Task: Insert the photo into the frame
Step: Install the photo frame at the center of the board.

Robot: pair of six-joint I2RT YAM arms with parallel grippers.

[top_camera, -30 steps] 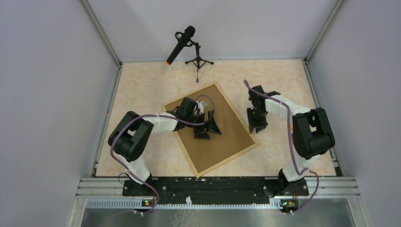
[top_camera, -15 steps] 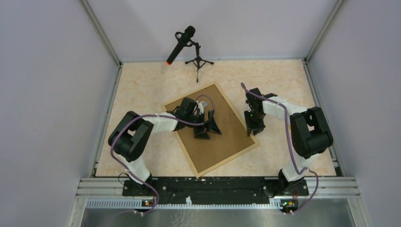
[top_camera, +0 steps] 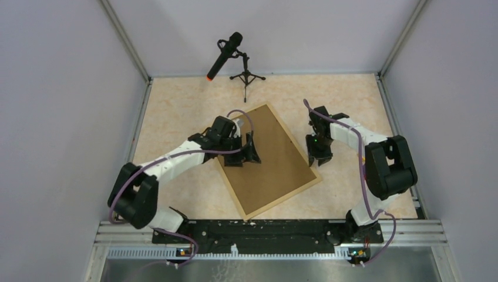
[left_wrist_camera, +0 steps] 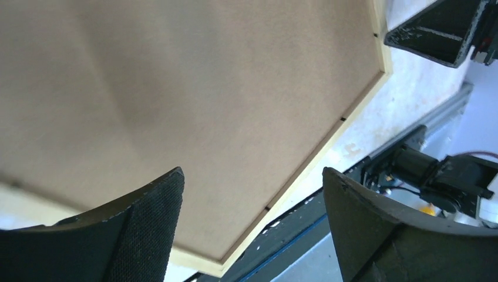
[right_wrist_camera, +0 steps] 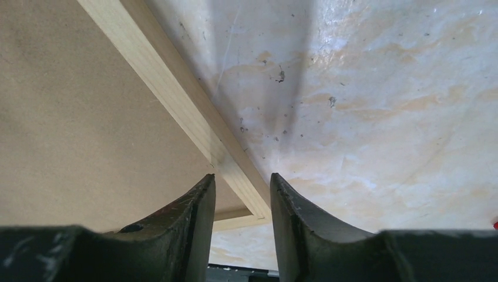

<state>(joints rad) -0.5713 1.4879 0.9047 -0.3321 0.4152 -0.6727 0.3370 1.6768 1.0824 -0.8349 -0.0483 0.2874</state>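
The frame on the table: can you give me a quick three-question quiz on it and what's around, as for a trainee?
1. True or false: a flower picture shows in the frame.
2. The left gripper is: A wide open, B shut, C clamped on the frame.
3. What stands at the far edge of the table?
Key: 1 false, only a brown board shows; 2 A; 3 a microphone on a tripod.
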